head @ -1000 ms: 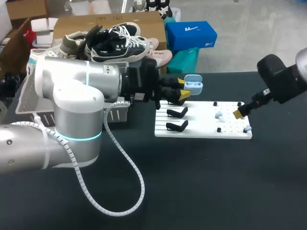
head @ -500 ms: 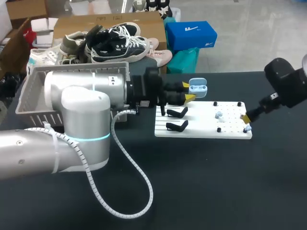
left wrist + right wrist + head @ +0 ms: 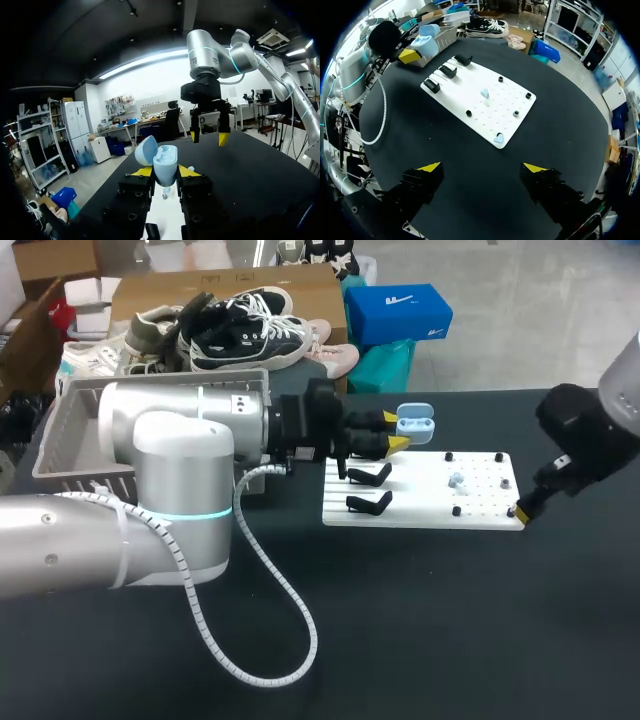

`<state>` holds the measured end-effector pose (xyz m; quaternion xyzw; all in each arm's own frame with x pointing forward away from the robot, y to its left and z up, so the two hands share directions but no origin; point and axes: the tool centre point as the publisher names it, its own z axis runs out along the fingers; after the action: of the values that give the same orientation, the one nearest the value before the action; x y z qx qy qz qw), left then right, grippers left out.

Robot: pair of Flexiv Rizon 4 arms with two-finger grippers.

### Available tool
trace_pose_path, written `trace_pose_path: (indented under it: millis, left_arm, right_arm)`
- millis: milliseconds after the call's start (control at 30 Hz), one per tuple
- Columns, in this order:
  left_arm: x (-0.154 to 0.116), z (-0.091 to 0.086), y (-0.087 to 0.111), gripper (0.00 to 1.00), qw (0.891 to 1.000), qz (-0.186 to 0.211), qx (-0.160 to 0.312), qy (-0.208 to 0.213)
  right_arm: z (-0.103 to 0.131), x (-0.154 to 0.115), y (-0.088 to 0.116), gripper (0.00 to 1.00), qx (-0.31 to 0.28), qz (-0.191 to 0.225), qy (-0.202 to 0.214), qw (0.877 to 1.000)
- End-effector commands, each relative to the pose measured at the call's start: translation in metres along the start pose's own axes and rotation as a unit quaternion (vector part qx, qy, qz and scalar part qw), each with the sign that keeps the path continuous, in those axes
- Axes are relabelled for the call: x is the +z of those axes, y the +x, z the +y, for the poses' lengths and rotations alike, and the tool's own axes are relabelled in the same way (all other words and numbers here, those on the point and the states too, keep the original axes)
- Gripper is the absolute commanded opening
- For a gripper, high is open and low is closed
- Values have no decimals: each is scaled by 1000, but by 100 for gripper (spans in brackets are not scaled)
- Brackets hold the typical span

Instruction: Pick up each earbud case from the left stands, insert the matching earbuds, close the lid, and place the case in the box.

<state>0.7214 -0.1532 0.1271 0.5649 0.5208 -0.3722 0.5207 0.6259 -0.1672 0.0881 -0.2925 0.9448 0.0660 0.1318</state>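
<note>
The left fingers (image 3: 142, 171) are clamping the open earbud case (image 3: 164, 162) at eleven o'clock of the white board (image 3: 480, 502). The right fingers (image 3: 431, 166) are hanging apart over the worktop (image 3: 400, 620), near the earbud (image 3: 498, 138) at the board's five o'clock. An off-centre pinch risks flicking it away.

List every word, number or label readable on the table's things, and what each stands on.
None can be read. The earbud case, the white board and the basket show no legible print in any view.
Small marks on the left arm casing are too small to read.
</note>
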Motion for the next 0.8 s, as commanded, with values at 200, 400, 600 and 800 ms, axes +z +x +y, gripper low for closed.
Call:
trace_pose_path:
  millis: [200, 400, 600, 800]
  left_arm:
    - [0, 0, 1, 0, 1000, -2, 1, -1]
    - [0, 0, 1, 0, 1000, -2, 1, -1]
    - [0, 0, 1, 0, 1000, -2, 1, -1]
    - [0, 0, 1, 0, 1000, -2, 1, -1]
  right_arm:
    - [3, 24, 2, 100, 9, 5, 121, 993]
    - [9, 44, 0, 100, 28, -13, 150, 988]
    - [2, 56, 0, 100, 55, -39, 165, 984]
    - [-7, 63, -1, 100, 83, -64, 172, 980]
